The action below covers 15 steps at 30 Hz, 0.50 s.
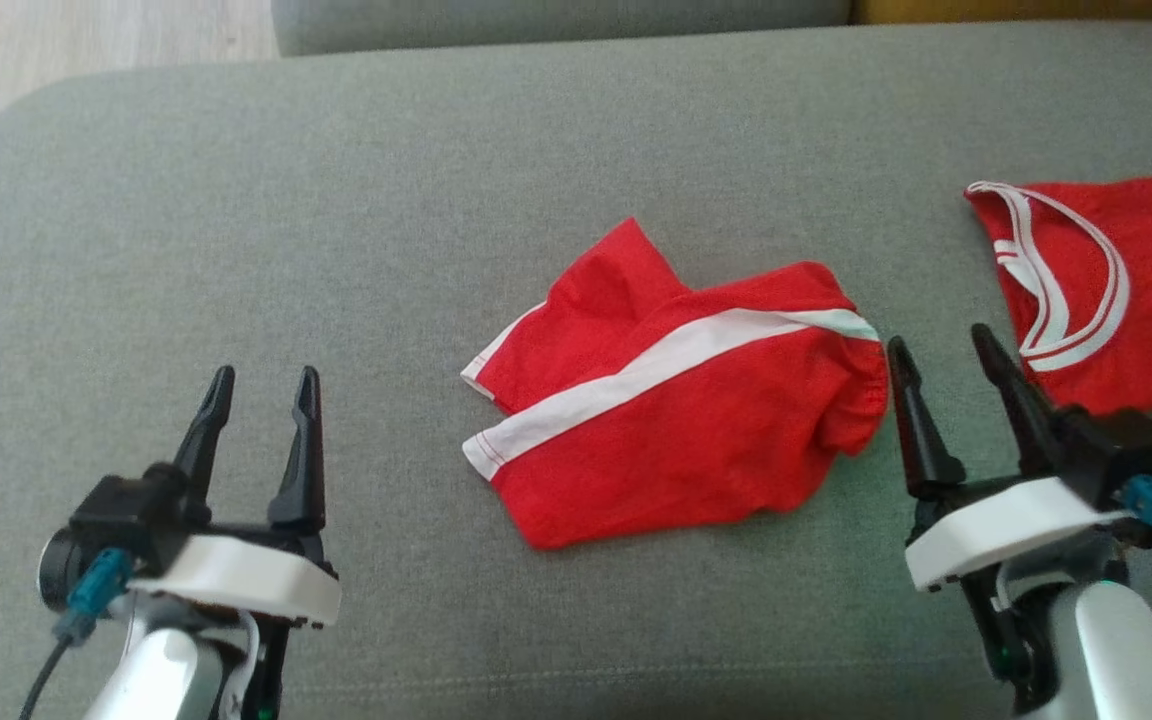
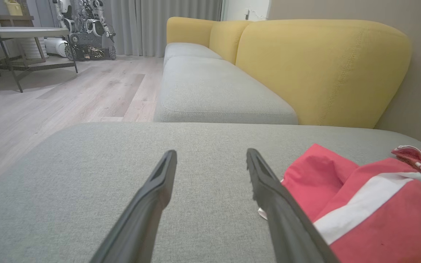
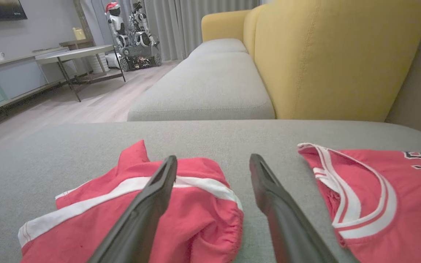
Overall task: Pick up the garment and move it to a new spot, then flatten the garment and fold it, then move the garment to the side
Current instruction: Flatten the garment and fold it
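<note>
Head view: on the grey cushion (image 1: 236, 250), the red shorts (image 1: 676, 440) lie crumpled mid-seat, with a jersey (image 1: 1126, 300) apart at right. The left gripper (image 1: 266, 375) and right gripper (image 1: 939, 340) both stand open and empty. Pinching one layer could bunch the shorts. Their long axis runs left-right, waistband right.

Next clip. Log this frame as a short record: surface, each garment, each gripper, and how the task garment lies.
surface: grey fabric sofa cushion
task garment: red shorts with a white side stripe, mid-cushion, rumpled, not flat, not held
other garment: red jersey with white trim, at the right, apart from the shorts
left gripper: open, empty, left of the shorts
right gripper: open, empty, between the shorts and the jersey, close to the shorts' gathered edge
</note>
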{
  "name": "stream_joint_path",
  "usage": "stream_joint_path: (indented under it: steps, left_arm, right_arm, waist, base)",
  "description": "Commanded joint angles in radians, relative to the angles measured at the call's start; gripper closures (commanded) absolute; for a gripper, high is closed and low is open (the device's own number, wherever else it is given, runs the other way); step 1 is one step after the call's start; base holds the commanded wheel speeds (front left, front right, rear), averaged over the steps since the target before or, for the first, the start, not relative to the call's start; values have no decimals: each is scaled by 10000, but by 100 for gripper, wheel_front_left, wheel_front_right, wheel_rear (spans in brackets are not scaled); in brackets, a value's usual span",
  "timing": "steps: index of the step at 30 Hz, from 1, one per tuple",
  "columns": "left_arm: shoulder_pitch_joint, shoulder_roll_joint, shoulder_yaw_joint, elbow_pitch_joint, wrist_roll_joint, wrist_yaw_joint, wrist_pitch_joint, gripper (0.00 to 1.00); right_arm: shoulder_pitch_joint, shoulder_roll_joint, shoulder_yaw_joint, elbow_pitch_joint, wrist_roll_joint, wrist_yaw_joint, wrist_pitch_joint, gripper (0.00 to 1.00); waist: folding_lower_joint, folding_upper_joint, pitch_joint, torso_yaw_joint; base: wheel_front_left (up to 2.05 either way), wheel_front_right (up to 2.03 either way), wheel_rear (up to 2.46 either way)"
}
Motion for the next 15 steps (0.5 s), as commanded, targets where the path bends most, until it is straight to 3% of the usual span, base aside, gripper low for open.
stream_joint_path:
  steps: [1,15]
  left_arm:
    - [-196,282,401,-411,131,94,-1,0]
    - [433,331,235,-647,35,314,286,0]
  right_arm:
    - [-111,-13,117,-544,-73,-9,53,0]
    - [415,-13,-59,-1315,107,-9,354,0]
  waist:
    - [0,0,-159,0]
    - [0,0,-603,-18]
  base:
    - [0,0,0]
    - [0,0,0]
